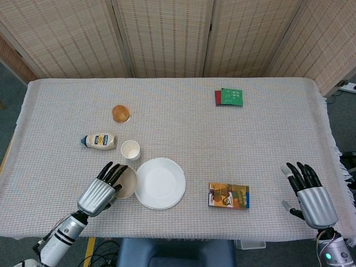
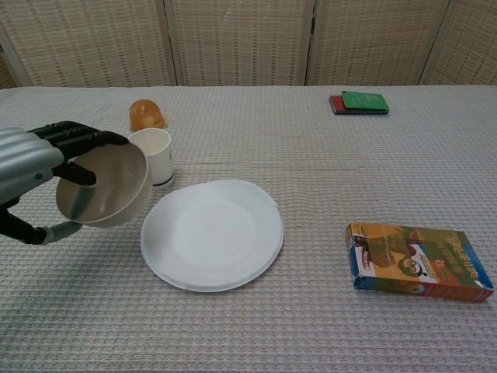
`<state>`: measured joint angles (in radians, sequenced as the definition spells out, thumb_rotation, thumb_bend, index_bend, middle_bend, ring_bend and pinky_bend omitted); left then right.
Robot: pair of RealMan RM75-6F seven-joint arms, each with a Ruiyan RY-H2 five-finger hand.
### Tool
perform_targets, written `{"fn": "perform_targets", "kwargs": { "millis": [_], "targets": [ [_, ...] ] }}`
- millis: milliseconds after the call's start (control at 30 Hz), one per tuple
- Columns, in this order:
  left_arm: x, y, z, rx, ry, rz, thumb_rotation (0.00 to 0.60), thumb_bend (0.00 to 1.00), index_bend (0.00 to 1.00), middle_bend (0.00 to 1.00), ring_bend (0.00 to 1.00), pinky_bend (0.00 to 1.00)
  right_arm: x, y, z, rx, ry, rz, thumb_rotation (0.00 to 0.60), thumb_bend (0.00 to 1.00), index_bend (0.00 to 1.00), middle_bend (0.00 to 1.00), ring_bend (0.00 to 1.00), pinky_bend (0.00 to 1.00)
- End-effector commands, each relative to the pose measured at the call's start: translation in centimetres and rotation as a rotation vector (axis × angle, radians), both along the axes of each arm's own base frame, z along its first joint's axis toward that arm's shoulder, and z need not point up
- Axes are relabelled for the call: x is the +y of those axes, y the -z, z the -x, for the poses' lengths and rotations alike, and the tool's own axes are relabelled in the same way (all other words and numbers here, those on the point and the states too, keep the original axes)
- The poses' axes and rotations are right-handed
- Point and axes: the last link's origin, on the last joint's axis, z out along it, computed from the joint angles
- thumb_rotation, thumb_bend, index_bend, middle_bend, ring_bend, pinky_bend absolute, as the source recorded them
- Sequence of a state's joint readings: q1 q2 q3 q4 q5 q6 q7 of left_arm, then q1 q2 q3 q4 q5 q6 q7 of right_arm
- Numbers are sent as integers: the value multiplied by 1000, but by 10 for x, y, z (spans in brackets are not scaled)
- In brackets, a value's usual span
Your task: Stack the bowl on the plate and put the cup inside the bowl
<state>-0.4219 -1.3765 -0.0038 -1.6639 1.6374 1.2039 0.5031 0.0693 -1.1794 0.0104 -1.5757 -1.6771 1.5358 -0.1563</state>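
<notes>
Two hands are showing at the near edge of the desk. Nearest on the robot's right side, the right hand is resting with its fingers spread and nothing in them, well apart from everything, probably waiting its turn. On the other side, the left hand is gripping the bowl, fingers hooked over the left rim and the thumb underneath. It is holding the bowl off the cloth and tilted, its mouth turning away from the plate. That tilt is likely just a product of the grip on the rim, and the bowl will need levelling before it goes down.

Just beside the bowl, the plate is lying flat with nothing on it, so the first stacking step is not yet done. In the head view the bowl's edge is sitting right at the plate's left rim, so a short carry to the robot's right should bring it over the middle.

Slightly farther back, the cup is standing upright, partly behind the bowl in the chest view, close enough that a careless swing could knock it. A box is lying on the right of the plate. Beyond the cup, a bottle is lying on its side, then a small orange tub, and far off to the right a red and green packet.
</notes>
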Motion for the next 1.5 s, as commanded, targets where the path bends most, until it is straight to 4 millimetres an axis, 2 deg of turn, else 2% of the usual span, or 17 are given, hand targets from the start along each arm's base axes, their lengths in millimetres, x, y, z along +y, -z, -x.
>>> {"fn": "perform_targets", "kwargs": {
  "millis": [33, 333, 633, 1167, 1500],
  "targets": [
    [4, 6, -25, 55, 33, 11, 600, 398, 678, 70, 0, 56, -12, -4, 5, -12, 19, 0, 600, 163, 91, 78, 3, 77],
    [9, 27, -66, 86, 86, 30, 600, 397, 680, 70, 0, 57, -19, -12, 9, -50, 32, -14, 600, 163, 91, 78, 3, 77],
    [9, 47, -84, 97, 107, 75, 600, 397, 684, 70, 0, 57, -20, -16, 11, -60, 37, -12, 600, 164, 91, 78, 3, 77],
    [24, 78, -86, 113, 106, 143, 600, 397, 690, 71, 0, 57, -14, -26, 15, -77, 40, 11, 600, 163, 91, 78, 3, 77],
    [29, 79, -80, 107, 99, 139, 600, 396, 688, 71, 0, 57, -13, -26, 16, -67, 43, 17, 600, 163, 91, 78, 3, 77]
  ]
}}
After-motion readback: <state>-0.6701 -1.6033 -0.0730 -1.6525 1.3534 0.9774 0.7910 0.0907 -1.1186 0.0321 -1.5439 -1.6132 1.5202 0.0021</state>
